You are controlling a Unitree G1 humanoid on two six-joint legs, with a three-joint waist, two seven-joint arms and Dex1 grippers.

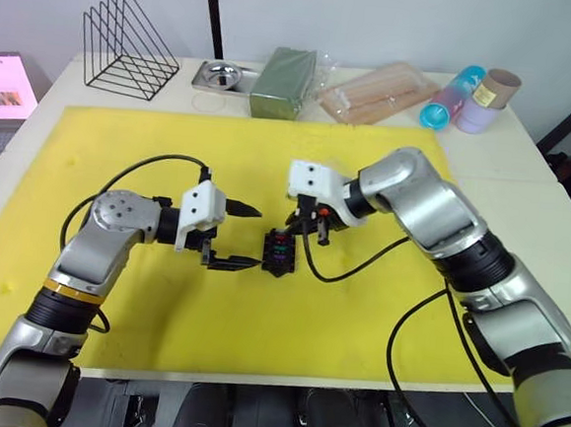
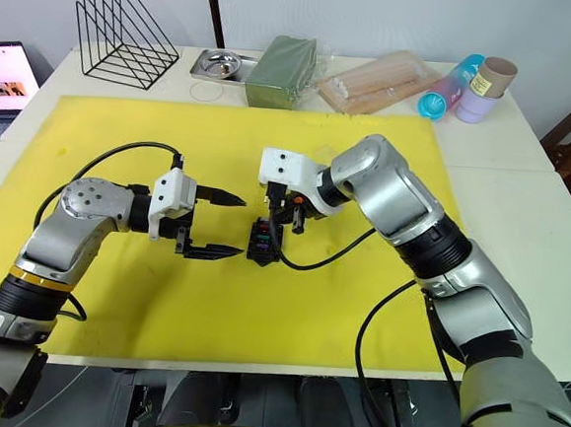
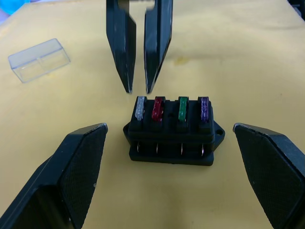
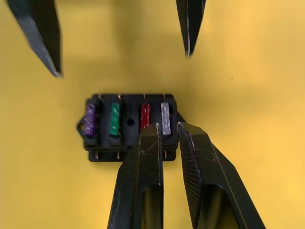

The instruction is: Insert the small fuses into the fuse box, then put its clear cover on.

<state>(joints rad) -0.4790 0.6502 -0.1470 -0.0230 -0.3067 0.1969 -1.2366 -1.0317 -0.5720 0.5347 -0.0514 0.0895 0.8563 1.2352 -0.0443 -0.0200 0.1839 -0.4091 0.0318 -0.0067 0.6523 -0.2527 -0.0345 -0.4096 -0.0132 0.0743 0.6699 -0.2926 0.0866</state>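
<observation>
The black fuse box (image 3: 171, 138) lies mid-way on the yellow mat (image 1: 122, 151). In its slots sit the small fuses: pale grey (image 3: 140, 108), red (image 3: 157, 109), green (image 3: 182, 108) and purple (image 3: 204, 109). My left gripper (image 1: 257, 237) is open just left of the box, one finger on each side of it, not touching. My right gripper (image 3: 137, 90) points down at the grey-fuse end, its fingers a narrow gap apart and holding nothing. The clear cover (image 3: 39, 59) lies on the mat beyond the box in the left wrist view.
Along the table's far edge stand a black wire rack (image 1: 128, 48), a metal tray (image 1: 222, 75), a dark green block (image 1: 284, 80), a clear bag of sticks (image 1: 379, 94) and coloured cups (image 1: 468, 97). Black cables trail from both arms over the mat.
</observation>
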